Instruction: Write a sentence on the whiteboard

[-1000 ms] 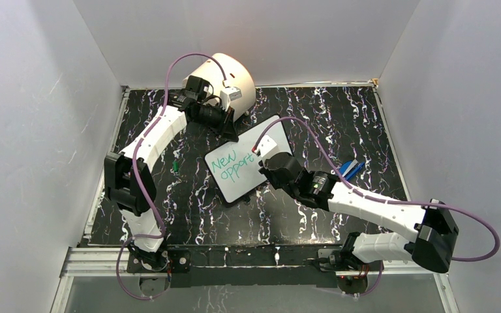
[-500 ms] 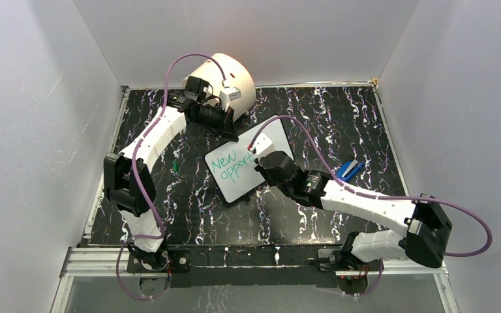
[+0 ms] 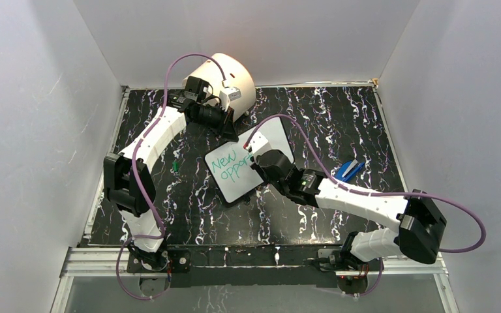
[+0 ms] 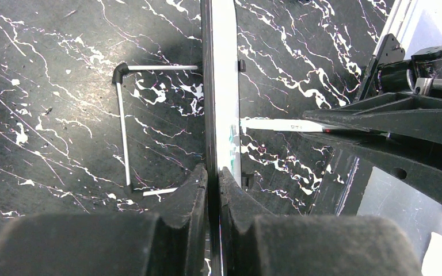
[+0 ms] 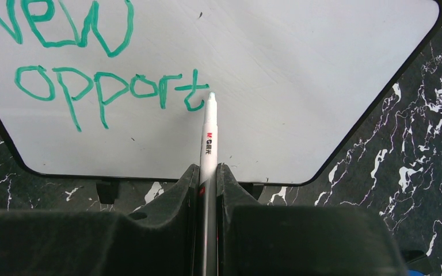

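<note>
Black marbled tabletop (image 3: 339, 124) is carrying the whiteboard (image 3: 236, 186), which is leaning on a wire stand (image 4: 124, 126) just behind it. One edge of the board is sitting pinched in the left gripper (image 4: 213, 179), jaws closed tight on the thin rim. Facing the board, the right gripper (image 5: 208, 175) is clamping a marker (image 5: 208, 138), whose tip appears to be touching the board just after the sentence (image 5: 101, 86), which is reading "New opport". The board is looking light, stiff and slick, probably sliding under pen pressure, so holding it by the rim seems best.
</note>
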`<state>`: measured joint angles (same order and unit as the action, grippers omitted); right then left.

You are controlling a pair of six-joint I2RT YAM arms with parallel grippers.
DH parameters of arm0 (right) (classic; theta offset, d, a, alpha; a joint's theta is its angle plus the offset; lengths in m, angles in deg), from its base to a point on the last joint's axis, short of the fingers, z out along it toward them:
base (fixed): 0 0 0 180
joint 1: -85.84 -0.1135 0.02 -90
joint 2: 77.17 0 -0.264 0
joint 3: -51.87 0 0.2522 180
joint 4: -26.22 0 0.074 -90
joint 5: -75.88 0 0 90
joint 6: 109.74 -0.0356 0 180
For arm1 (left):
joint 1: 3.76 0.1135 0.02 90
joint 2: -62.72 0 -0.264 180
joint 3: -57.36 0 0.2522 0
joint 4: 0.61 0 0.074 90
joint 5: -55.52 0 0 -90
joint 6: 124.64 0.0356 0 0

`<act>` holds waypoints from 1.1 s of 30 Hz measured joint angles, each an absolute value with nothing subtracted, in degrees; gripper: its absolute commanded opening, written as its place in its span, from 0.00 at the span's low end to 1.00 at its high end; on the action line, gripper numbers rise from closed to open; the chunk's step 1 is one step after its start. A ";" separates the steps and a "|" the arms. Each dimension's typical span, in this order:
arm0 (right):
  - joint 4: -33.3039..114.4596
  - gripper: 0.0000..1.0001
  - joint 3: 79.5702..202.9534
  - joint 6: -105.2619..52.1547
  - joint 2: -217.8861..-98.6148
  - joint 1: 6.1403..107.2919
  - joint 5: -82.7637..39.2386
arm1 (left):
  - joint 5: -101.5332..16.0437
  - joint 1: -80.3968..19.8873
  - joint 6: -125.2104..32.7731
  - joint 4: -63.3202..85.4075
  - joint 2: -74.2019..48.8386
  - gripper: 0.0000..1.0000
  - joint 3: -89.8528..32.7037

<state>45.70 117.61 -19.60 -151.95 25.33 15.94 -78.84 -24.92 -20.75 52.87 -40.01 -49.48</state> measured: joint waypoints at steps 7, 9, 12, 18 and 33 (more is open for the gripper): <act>45.35 0.00 117.70 -19.05 -152.54 25.46 16.42 | -78.86 -24.92 -20.73 52.87 -40.01 0.00 -49.48; 45.33 0.00 117.70 -19.03 -152.54 25.51 16.42 | -78.86 -24.92 -20.73 52.87 -40.01 0.00 -49.46; 45.24 0.00 117.70 -18.98 -152.63 25.68 16.40 | -78.89 -24.92 -20.73 52.87 -40.01 0.00 -49.46; 44.47 0.00 117.72 -18.53 -153.42 26.01 16.40 | -78.89 -24.92 -20.73 52.87 -40.01 0.00 -49.46; 44.08 0.00 118.88 -18.02 -154.38 26.58 15.96 | -78.86 -24.92 -20.71 52.85 -40.01 0.00 -49.46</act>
